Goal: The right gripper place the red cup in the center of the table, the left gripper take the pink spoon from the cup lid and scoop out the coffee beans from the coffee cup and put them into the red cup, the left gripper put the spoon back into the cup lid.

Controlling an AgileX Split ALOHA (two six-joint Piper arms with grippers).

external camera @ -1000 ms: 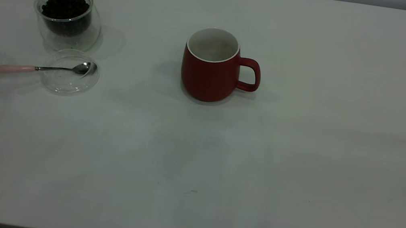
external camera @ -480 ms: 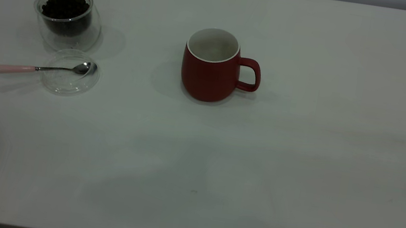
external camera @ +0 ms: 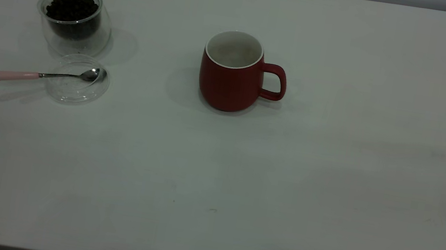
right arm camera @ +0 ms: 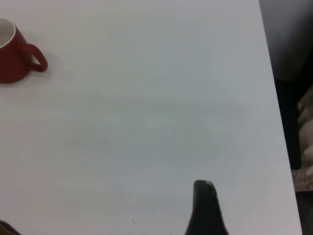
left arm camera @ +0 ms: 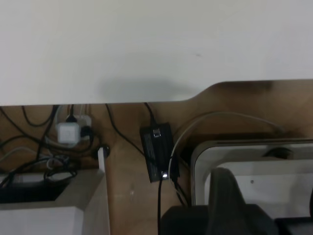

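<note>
Exterior view: red cup [external camera: 230, 77] stands mid-bench [external camera: 330, 182]; pink spoon [external camera: 16, 75] rests on cup lid [external camera: 71, 94]. Task likely finished; left pincer's spread cannot be told, right pincer open.

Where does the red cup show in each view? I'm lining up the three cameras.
Exterior view: red cup stands upright near the table's middle, handle toward the right arm's side.
Left wrist view: not in it.
Right wrist view: red cup sits cut off at the picture's edge, handle showing.
Shared landmark: the white table.

Pink spoon [external camera: 45, 75] on cup lid [external camera: 75, 92], before coffee cup [external camera: 74, 21]
</note>
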